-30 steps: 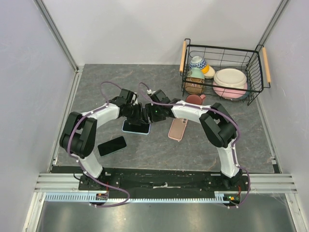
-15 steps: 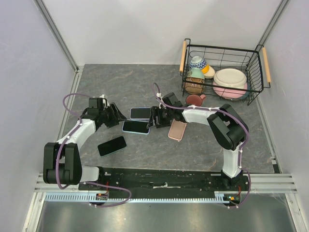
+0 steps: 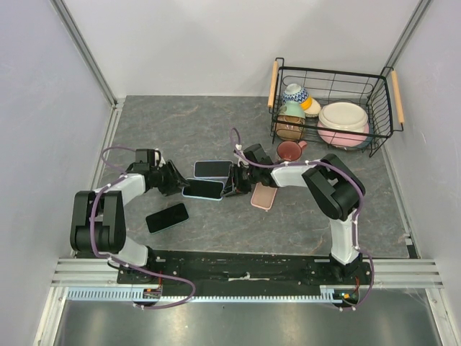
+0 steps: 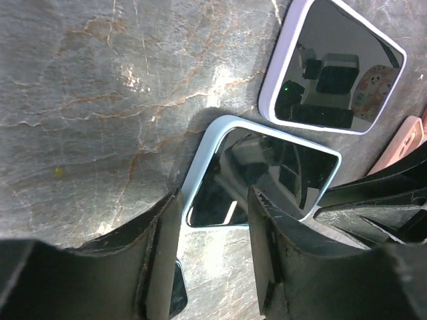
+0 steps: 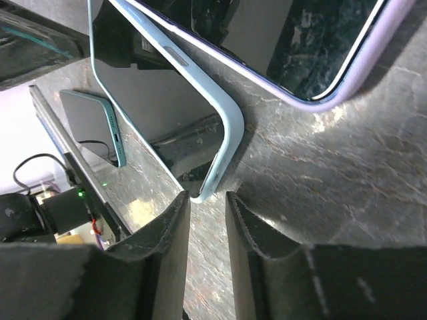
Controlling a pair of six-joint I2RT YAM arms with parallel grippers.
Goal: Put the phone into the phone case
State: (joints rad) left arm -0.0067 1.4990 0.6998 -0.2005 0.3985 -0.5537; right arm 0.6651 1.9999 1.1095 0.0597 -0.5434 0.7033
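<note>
Both empty, my left pincer [image 4: 213, 197] stood half open over one end of the phone [image 4: 267, 173], lying in its pale blue case [image 5: 230, 133] on the desk [image 4: 100, 100], my right pincer [image 5: 207, 198] barely parted at the opposite corner. An uneven push might skid it into the lilac phone [image 4: 333, 67].

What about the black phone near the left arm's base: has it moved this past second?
No. The black phone lies in the same spot, at the same slant, just beyond the black base rail.
</note>
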